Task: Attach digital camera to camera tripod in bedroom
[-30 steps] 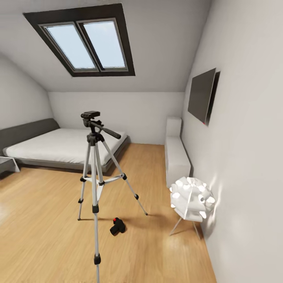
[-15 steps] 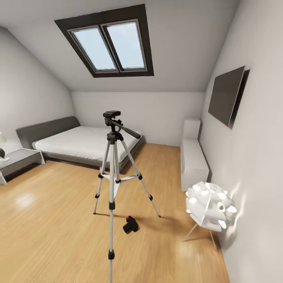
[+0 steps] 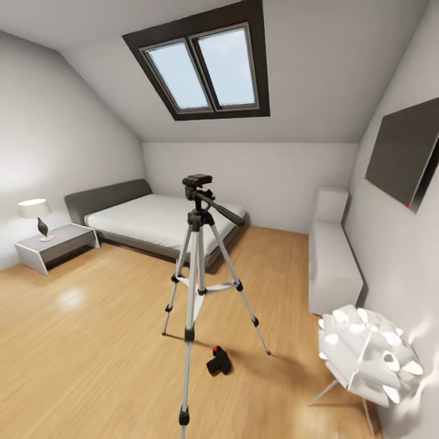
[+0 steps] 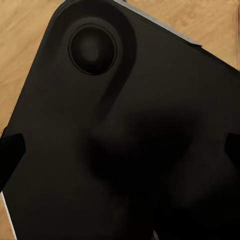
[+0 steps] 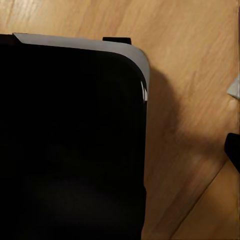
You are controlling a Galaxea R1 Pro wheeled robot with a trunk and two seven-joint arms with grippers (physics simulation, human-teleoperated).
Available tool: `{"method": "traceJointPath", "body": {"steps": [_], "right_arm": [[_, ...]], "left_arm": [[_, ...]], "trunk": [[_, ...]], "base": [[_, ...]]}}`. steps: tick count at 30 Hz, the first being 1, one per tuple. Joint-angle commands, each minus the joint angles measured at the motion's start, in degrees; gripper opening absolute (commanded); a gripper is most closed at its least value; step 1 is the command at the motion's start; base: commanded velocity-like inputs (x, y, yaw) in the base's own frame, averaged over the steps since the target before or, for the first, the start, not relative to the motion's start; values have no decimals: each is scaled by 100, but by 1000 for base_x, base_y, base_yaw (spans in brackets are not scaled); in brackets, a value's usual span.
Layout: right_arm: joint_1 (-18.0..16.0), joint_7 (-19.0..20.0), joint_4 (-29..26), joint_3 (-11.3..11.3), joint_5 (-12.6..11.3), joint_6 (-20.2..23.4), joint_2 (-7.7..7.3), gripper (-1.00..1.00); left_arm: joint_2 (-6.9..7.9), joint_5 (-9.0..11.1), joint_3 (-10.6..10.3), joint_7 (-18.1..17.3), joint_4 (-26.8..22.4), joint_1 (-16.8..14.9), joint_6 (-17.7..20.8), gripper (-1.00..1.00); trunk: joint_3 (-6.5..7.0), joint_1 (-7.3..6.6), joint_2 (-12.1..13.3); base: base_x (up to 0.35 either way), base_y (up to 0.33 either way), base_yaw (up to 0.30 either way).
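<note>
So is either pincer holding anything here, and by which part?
It cannot be told for certain, but the digital camera lies loose on the floor beside the camera tripod.

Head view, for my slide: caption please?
Attic bedroom: tripod stands on wood floor, camera lying at its feet.

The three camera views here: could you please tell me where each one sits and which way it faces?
Head view: from the robot's head, looking forward across the bedroom at the tall silver-legged camera tripod, the small black digital camera on the light wood floor, and the grey-framed white bed.
Left wrist view: on the left arm, facing down; a dark rounded robot body part blocks most of it.
Right wrist view: on the right arm, facing down past a black grey-edged robot panel.
Shared: both wrist views show the wood floor.
</note>
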Motion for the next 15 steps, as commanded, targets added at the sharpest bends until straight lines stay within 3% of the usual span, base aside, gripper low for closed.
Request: {"method": "traceJointPath", "body": {"steps": [1, 7, 15], "right_arm": [[-1, -6, 0, 4, 9, -14, -3, 100], [0, -8, 0, 4, 9, -14, -1, 100], [0, -7, 0, 4, 9, -15, -4, 100]], "left_arm": [[-1, 23, -3, 2, -10, 3, -3, 100], [-1, 23, -3, 2, -10, 3, -3, 100], [-1, 23, -3, 2, -10, 3, -3, 100]], "trunk": [[-4, 3, -2], [-4, 3, -2], [-4, 3, -2]], "base": [[297, -91, 278], [244, -69, 278], [43, -11, 278]]}}
